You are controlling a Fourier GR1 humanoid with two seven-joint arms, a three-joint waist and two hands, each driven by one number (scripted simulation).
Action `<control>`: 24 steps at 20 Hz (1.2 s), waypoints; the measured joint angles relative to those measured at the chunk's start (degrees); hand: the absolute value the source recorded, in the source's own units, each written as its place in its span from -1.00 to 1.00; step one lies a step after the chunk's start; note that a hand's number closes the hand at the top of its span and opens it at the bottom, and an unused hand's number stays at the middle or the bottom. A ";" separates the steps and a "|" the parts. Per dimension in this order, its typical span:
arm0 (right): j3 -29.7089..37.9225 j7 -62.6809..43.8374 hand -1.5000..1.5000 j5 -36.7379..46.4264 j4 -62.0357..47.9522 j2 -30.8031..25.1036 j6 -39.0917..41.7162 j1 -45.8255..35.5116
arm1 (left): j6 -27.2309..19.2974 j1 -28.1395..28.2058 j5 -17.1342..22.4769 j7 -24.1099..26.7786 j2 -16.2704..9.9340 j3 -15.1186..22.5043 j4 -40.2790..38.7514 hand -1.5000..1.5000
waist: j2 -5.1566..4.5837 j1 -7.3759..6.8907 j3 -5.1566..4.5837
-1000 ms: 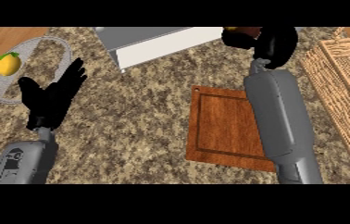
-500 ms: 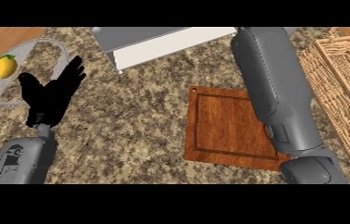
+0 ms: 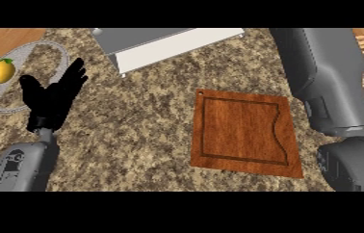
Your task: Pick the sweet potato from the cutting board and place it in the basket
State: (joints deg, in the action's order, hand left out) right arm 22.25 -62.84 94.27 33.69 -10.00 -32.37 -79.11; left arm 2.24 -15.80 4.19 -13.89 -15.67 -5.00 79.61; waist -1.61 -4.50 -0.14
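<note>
Compared with half a second ago, the basket at the right edge is no longer seen: the grey right forearm (image 3: pixel 320 83) has swung further right and now fills that side from the top of the view downward, just clear of the right edge of the cutting board (image 3: pixel 245 133). The right hand is out of view, so what it holds cannot be told. The sweet potato shows nowhere; the cutting board's top lies bare (a reddish wooden slab with a groove round its border) on the speckled counter (image 3: pixel 142 131).

The left hand (image 3: pixel 53 99) is seen at the left as before, fingers straight and spread upward, holding nothing. Just beyond it a round plate (image 3: pixel 43 51) is cut by the left edge, and a yellow fruit (image 3: pixel 6 69) lies on it. A grey and white tray-like object (image 3: pixel 167 46) sits at the top centre.
</note>
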 measured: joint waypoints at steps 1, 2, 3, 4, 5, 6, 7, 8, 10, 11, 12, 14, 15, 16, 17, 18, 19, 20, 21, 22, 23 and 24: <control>0.63 -0.15 1.00 0.65 -0.95 -0.90 -0.18 -0.44 | -0.07 -0.02 -0.13 0.13 0.18 0.14 -0.03 0.00 | -0.04 0.04 0.01; 1.19 -0.29 1.00 1.28 -1.97 -1.75 -0.29 -0.84 | 0.02 -0.04 -0.09 0.39 0.10 -0.02 -0.31 0.00 | -0.07 0.12 0.01; 1.67 -0.71 1.00 2.11 -2.85 -2.73 -0.05 -1.21 | 0.00 0.44 -0.08 0.57 0.37 0.12 -0.06 0.00 | -0.01 0.16 0.01; 1.83 -1.28 1.00 3.29 -3.69 -3.31 0.19 -1.50 | 0.05 0.31 -0.04 0.43 0.31 0.05 -0.14 0.00 | 0.03 0.30 0.01; 2.30 -1.55 1.00 4.00 -4.41 -4.23 0.26 -1.73 | -0.12 0.06 -0.09 0.35 0.39 -0.02 -0.37 0.00 | 0.00 0.42 0.01; 2.69 -1.64 1.00 4.66 -5.07 -5.20 0.26 -1.69 | -0.22 0.23 -0.09 0.38 0.44 -0.11 -0.36 0.00 | 0.08 0.59 0.02; 2.91 -2.13 1.00 5.65 -5.72 -5.99 0.59 -1.79 | -0.14 0.25 -0.01 0.51 0.39 -0.24 -0.41 0.00 | 0.12 0.71 0.02; 3.21 -2.40 1.00 6.46 -6.21 -6.64 0.55 -1.52 | -0.03 -0.03 0.10 0.35 0.06 -0.54 -0.60 0.00 | 0.12 0.83 0.02; 4.02 -2.62 1.00 7.44 -6.96 -7.97 0.55 -1.13 | -0.41 -0.08 -0.21 0.35 0.18 -0.58 -0.85 0.00 | 0.26 1.23 0.05; 4.43 -2.80 1.00 7.91 -7.32 -8.48 0.54 -0.94 | -0.25 0.57 -0.27 0.99 0.16 -0.63 -1.03 0.00 | 0.29 1.26 0.06; 4.83 -2.76 1.00 8.29 -7.61 -9.11 0.39 -0.70 | -0.07 0.96 -0.14 1.09 0.03 -0.80 -0.95 0.00 | 0.35 1.32 0.06; 5.79 -2.31 1.00 8.56 -7.98 -9.89 -0.35 0.65 | -0.01 0.73 0.23 0.81 0.03 -1.10 -0.76 0.00 | 0.48 1.69 0.09; 6.38 -1.91 1.00 8.43 -8.06 -10.47 -0.82 1.09 | 0.03 0.66 0.36 0.37 -0.12 -1.27 -0.64 0.00 | 0.54 1.83 0.11; 6.75 -1.47 1.00 8.39 -8.06 -10.53 -1.44 1.89 | 0.10 0.87 0.28 0.56 -0.17 -1.32 -0.80 0.00 | 0.64 2.06 0.11; 7.10 -1.21 1.00 8.38 -8.07 -10.59 -1.85 2.73 | 0.24 1.33 0.46 0.61 -0.36 -1.60 -0.48 0.00 | 0.75 2.20 0.12; 7.40 -1.06 1.00 8.50 -8.35 -10.79 -2.05 3.42 | -0.08 1.77 0.13 1.22 0.09 -1.40 -0.56 0.00 | 0.79 2.33 0.12; 7.72 -0.83 1.00 8.50 -8.41 -10.91 -2.40 4.21 | -0.07 1.97 0.11 1.29 0.12 -1.45 -0.57 0.00 | 0.85 2.49 0.12; 8.12 -0.42 1.00 8.31 -8.38 -11.37 -2.82 4.69 | 0.00 2.30 0.13 1.51 -0.05 -1.70 -0.61 0.00 | 0.89 2.59 0.13; 8.67 0.16 1.00 7.89 -8.38 -11.72 -3.48 5.36 | -0.05 2.20 0.00 1.17 -0.02 -1.59 -0.58 0.00 | 0.93 2.70 0.14; 9.17 0.72 1.00 7.45 -8.21 -11.87 -4.21 6.34 | 0.16 2.51 0.05 1.83 -0.32 -1.99 -0.88 0.00 | 0.98 2.85 0.13; 9.62 1.26 1.00 7.02 -7.99 -11.84 -5.06 7.06 | 0.32 2.11 0.20 1.66 -0.49 -2.20 -1.15 0.00 | 1.00 2.97 0.15; 9.91 1.76 1.00 6.58 -7.60 -11.77 -5.76 7.90 | 0.15 2.09 0.31 1.27 -0.44 -2.37 -0.90 0.00 | 1.09 3.12 0.15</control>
State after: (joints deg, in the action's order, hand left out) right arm 32.16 -61.08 100.85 26.09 -21.77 -38.13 -71.21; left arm 2.39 -13.71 4.50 -12.62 -16.11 -7.37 78.71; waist -0.53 -1.37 0.01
